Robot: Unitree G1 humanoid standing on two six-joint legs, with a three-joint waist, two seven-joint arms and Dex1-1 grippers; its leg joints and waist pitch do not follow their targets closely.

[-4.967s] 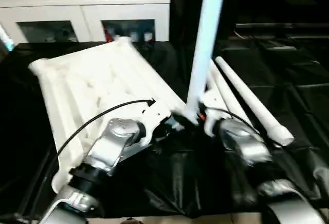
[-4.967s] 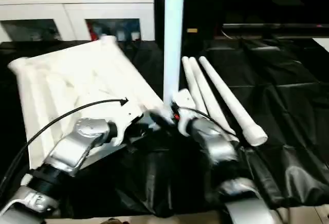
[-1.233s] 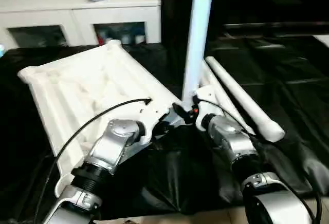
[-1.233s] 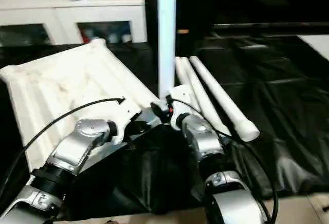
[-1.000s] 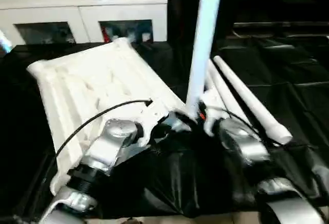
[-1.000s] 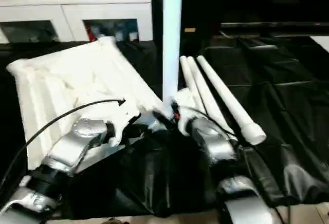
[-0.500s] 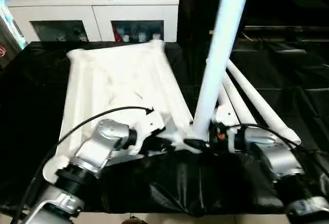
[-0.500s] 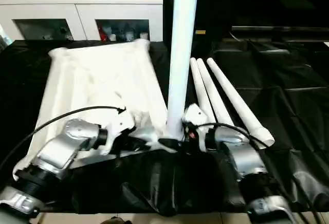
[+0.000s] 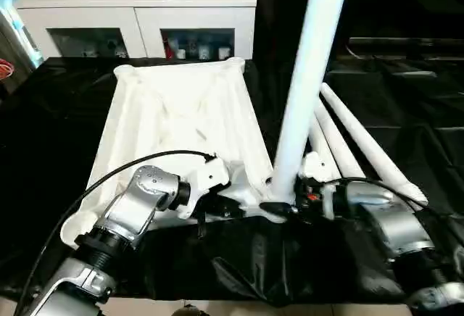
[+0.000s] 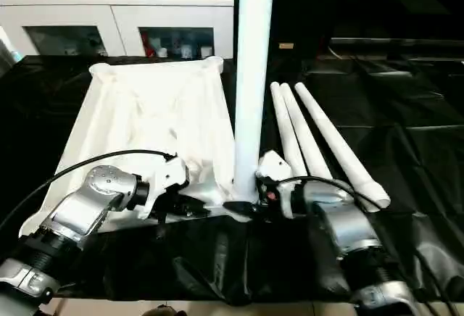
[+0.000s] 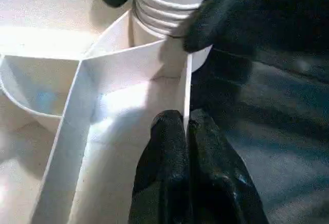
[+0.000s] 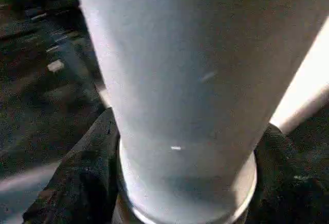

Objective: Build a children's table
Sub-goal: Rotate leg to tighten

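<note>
We pinch the upturned white plastic tabletop's rim with left gripper, right gripper clamps upright white tapered leg; next, twist its thread home

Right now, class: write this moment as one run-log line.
stage: first leg upright in tabletop corner socket | left gripper: shut on tabletop rim | right gripper: around leg base | spare legs: lying beside

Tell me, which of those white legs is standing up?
The leg in the tabletop's near corner, held by the right gripper; the other three lie flat on the black sheet.
</note>
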